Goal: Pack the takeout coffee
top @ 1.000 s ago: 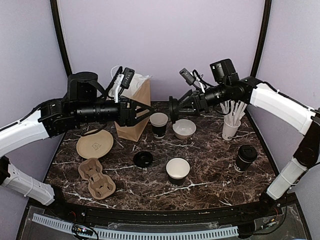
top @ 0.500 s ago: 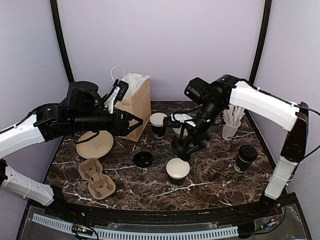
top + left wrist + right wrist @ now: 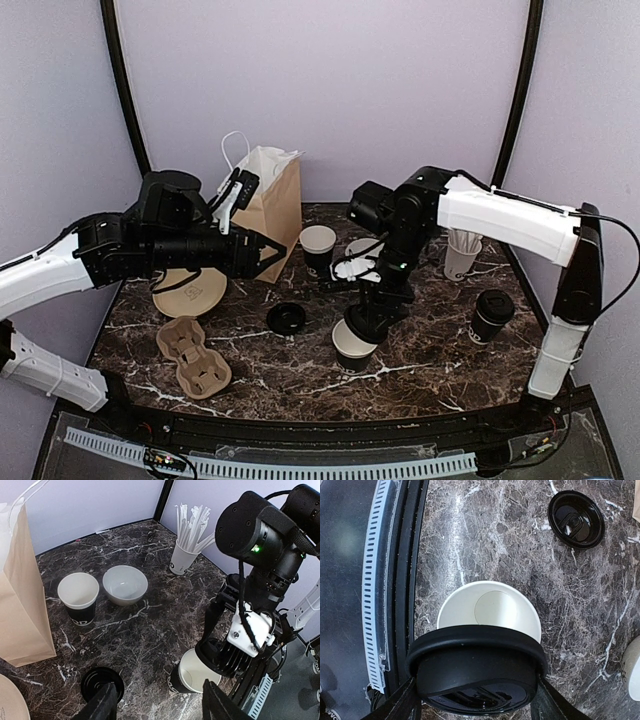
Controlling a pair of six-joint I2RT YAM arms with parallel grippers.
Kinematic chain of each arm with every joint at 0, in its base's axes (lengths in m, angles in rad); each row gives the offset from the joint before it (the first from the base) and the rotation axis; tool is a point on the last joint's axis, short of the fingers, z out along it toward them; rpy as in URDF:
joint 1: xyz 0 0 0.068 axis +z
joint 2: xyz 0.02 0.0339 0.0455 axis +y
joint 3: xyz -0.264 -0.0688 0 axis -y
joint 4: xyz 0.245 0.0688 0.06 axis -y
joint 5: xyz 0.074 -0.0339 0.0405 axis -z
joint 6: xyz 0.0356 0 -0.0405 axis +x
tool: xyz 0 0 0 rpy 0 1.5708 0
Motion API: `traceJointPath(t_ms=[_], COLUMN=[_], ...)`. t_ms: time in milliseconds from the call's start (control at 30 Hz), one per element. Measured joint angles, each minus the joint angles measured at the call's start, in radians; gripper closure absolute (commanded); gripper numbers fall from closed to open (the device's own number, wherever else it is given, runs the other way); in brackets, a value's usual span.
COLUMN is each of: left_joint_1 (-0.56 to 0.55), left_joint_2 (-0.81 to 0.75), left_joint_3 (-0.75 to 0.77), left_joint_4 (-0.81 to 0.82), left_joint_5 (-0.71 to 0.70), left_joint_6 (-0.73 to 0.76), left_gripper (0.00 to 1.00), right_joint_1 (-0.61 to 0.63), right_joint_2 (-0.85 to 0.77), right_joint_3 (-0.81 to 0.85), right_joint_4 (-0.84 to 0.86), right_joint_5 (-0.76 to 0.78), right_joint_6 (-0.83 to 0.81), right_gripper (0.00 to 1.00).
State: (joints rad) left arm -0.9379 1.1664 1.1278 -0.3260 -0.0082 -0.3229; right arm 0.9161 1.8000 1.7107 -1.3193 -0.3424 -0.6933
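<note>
Right pincer (image 3: 475, 680): clamped across a black dome lid (image 3: 477, 672), one finger on each side of its rim.
Left pincer (image 3: 270, 250): fingers apart and holding nothing, hovering beside the paper bag (image 3: 268, 205).
Just changed: a second ago the right arm reached level across the back, near the rear cup (image 3: 318, 248) and the white bowl (image 3: 125, 584). It has since swung forward and down over the front cup (image 3: 355, 345). The left arm has drawn back a little toward its own side.
Front cup: open and upright on the surface (image 3: 430, 350), near the front middle. In the wrist view the lid covers the near part of its mouth; whether it touches the rim I cannot tell.
Other coffee: the rear cup stands open near the bag, a lidded cup (image 3: 491, 315) stands at the right, and a loose lid (image 3: 287, 318) lies left of the front cup.
Meaning for the task: capping looks like the step in hand. The lid probably needs centring over the rim before it is pressed home.
Left to do: the rear cup lacks a lid, and no cup stands in the pulp carrier (image 3: 195, 355). The bag's inside is hidden.
</note>
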Motion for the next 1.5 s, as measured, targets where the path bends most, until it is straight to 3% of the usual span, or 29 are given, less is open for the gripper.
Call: traceJointPath(t_ms=[1200,1500], left_joint_1=[0.003,0.006], left_joint_2=[-0.010,-0.010], left_joint_3=[-0.045,-0.045], left_joint_4=[0.023,0.023], left_joint_5=[0.000,0.000], left_joint_6=[-0.006,-0.006], left_gripper=[0.39,0.39], right_joint_1=[0.048,0.057], right_joint_2=[0.111,0.113], right_joint_3=[0.065,0.075], right_joint_4=[-0.004,-0.006], right_joint_5=[0.062,0.078], right_joint_6=[0.026,0.025], right_gripper=[0.30,0.26])
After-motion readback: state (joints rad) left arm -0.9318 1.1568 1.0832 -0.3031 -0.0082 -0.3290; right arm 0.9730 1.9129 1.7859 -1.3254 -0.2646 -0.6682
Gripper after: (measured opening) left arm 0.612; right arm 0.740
